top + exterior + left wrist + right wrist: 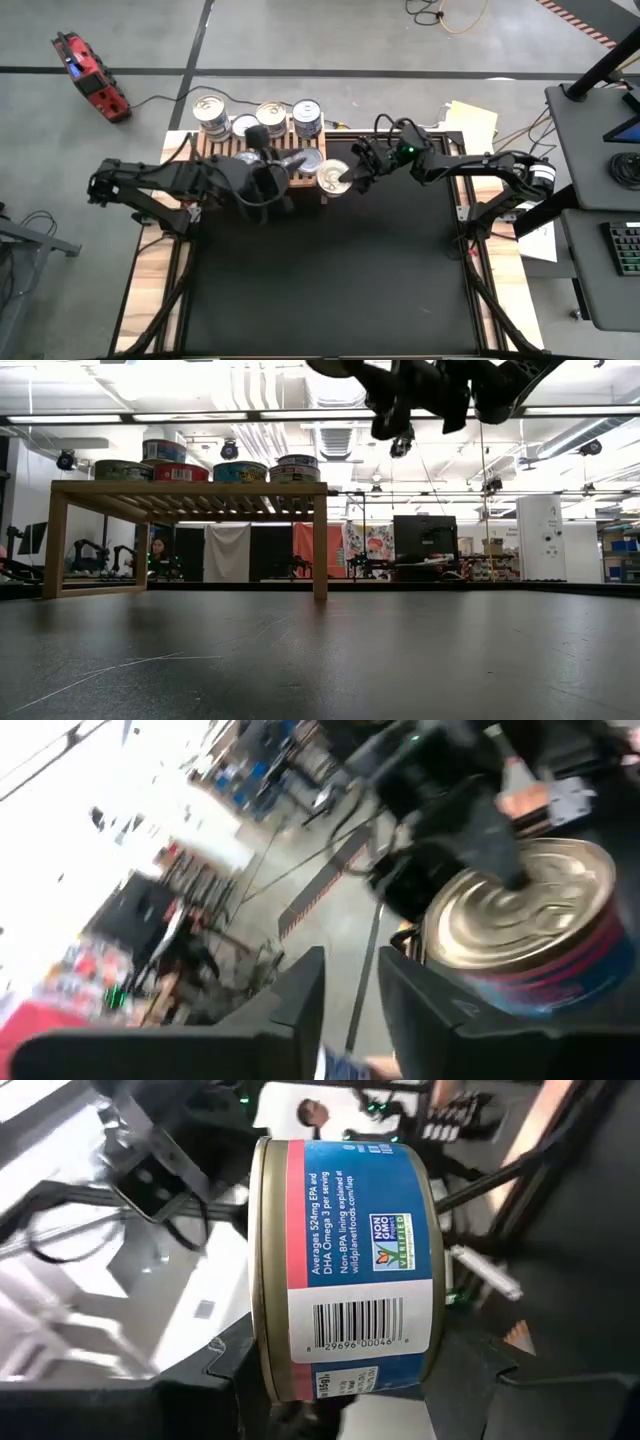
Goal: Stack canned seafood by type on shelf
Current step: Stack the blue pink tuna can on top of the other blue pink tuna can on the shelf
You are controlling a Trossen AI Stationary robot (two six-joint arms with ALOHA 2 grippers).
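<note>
The light-wood shelf [205, 150] [190, 488] stands at the table's far left, and several tins rest on its slatted top [270, 117] [240, 471]; some are stacked [165, 451]. My right gripper [350, 177] is shut on a blue-labelled tin [332, 178] [350, 1260] just off the shelf's right end. My left gripper [290, 163] [350, 965] hovers over the shelf's right part beside a silver-lidded tin [308, 160]. Its fingers stand slightly apart with nothing between their tips. My right gripper pinches the tin between its two flat faces. One finger [500, 845] lies across the gold pull-tab lid [530, 910] and the other is under the base. The fingers come roughly level from the table's right side. The tin is lifted clear with its lid up.
The black table top [330, 280] stretches in front of the shelf toward the near edge. A red tool [90, 80] and cables lie on the floor beyond the table. A desk with a keyboard [625, 250] stands to the right.
</note>
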